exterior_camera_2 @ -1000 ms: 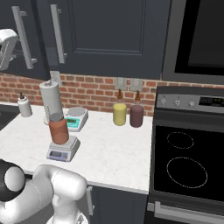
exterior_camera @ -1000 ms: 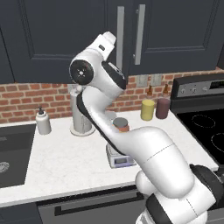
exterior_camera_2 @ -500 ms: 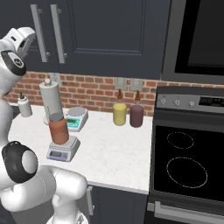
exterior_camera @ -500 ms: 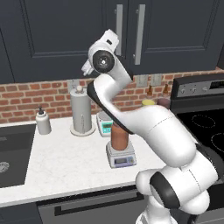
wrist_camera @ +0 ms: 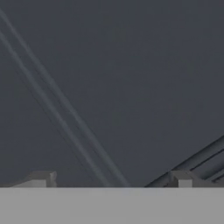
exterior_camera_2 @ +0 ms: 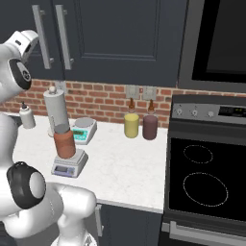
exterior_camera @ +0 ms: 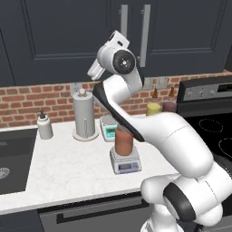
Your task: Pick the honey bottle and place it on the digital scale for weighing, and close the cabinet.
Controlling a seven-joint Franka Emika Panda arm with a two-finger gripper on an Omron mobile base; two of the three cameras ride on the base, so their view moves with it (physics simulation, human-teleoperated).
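Swung to the right since a moment ago, the white arm now holds its claw spread and empty against the cabinet. On the pale marbled counter, the squat grey scale carries the brown cylindrical honey bottle. Behind, the smooth charcoal panelled doors look shut.

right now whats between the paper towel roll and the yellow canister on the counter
In the right base view, the teal-display scale sits between the paper towel roll and the yellow canister, toward the roll; the counter from it to the canister is bare.
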